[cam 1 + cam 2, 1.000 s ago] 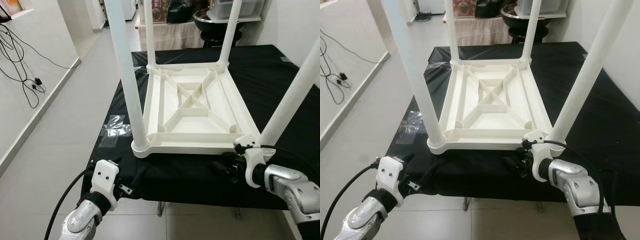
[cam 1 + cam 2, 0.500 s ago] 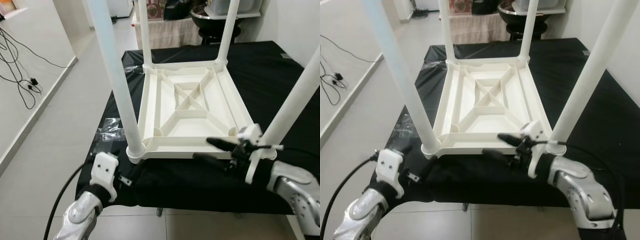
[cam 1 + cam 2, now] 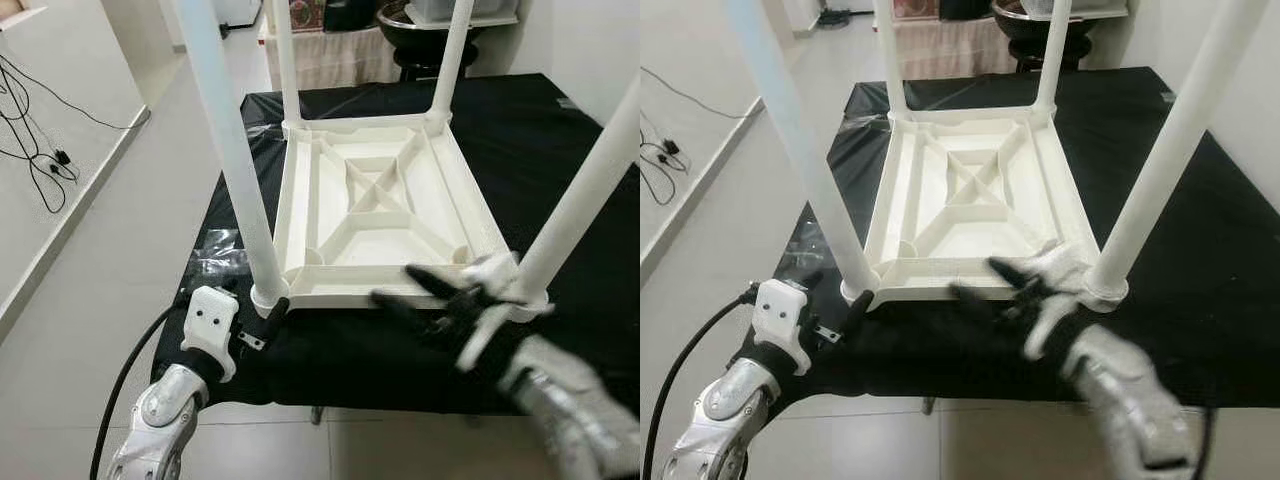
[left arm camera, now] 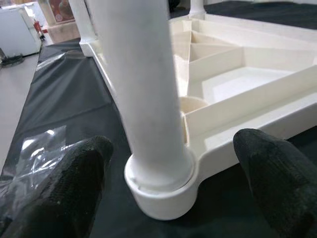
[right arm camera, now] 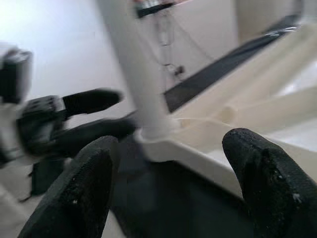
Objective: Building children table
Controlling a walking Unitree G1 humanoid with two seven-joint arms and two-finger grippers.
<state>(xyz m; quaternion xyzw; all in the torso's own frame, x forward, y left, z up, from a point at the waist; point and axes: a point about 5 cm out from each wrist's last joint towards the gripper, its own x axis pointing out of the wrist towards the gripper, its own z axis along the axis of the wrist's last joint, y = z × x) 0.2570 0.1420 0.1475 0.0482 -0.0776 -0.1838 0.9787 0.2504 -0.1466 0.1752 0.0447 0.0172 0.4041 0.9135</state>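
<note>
White plastic children's table point(image 3: 380, 210), upside down on black-covered bench, legs upright

Our left arm point(image 3: 160, 425) is bent and reaches up from low on our left side. Its white wrist block point(image 3: 211, 325) sits just behind the left pincer point(image 4: 173, 183), and the two black fingers point(image 4: 64, 183) are spread wide apart. Our right arm point(image 3: 1120, 400) comes in from low on our right and looks blurry. The right pincer point(image 5: 168, 178) points across toward our left side, with its two black fingers point(image 5: 262, 178) held wide apart too.
</note>
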